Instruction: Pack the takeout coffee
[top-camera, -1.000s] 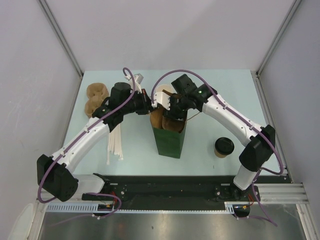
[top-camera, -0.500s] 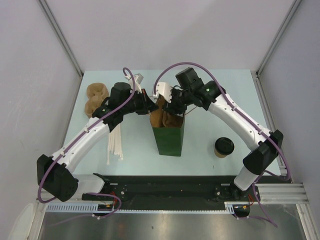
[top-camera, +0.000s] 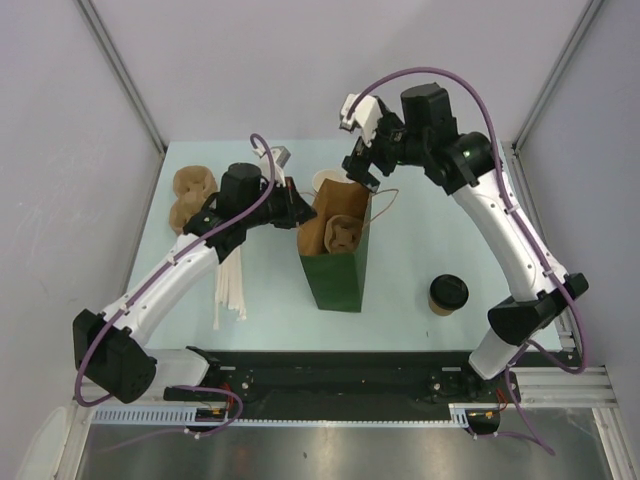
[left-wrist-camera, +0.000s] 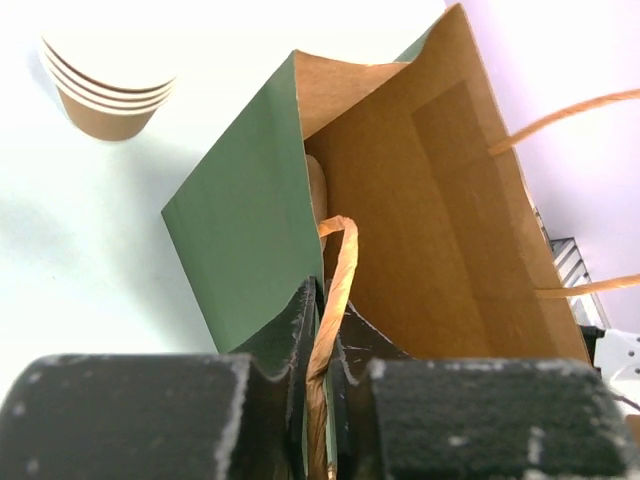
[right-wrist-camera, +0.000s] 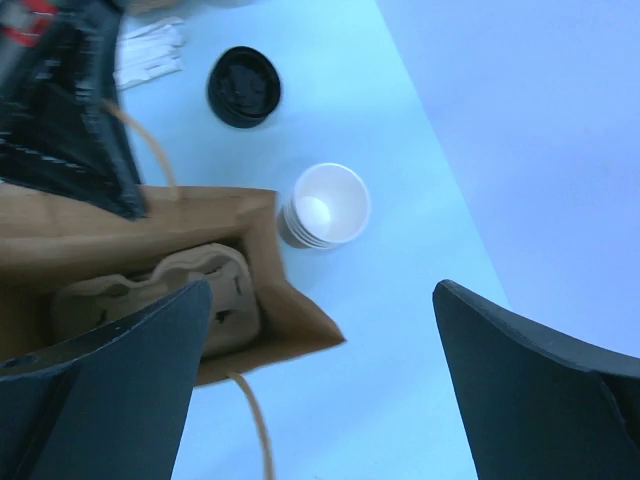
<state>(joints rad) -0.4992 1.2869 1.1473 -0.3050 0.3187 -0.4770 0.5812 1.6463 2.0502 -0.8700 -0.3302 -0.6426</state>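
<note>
At the far left of the pale blue desk (top-camera: 420, 250) lies a small heap of brown moulded-pulp cup carriers (top-camera: 190, 197), and just to their right a bundle of white stirrer sticks (top-camera: 230, 285) stretches toward the near edge, partly under the left arm. The left pincer (left-wrist-camera: 325, 305) reaches in from the left with its fingers drawn close together, clamped on the left wall and twisted-paper handle of the green bag (top-camera: 340, 280); the handle runs up between the two fingers in the wrist view. The bag stands upright in the middle of the desk with its mouth open, showing a brown lining, and another pulp carrier (top-camera: 338, 235) sits inside it. Just behind the bag's far left corner stands a stack of nested tan cups (right-wrist-camera: 325, 207), white inside, and beyond that, in the right wrist view, a loose black lid (right-wrist-camera: 244, 87) lies flat beside some white packets (right-wrist-camera: 150, 50). The right pincer (top-camera: 362, 168) hangs high over the bag's far edge, its fingers spread wide apart with nothing between them. The takeout coffee (top-camera: 448, 294) stands upright on the desk to the right of the bag, its black lid on, well apart from both pincers and not in the bag.
</note>
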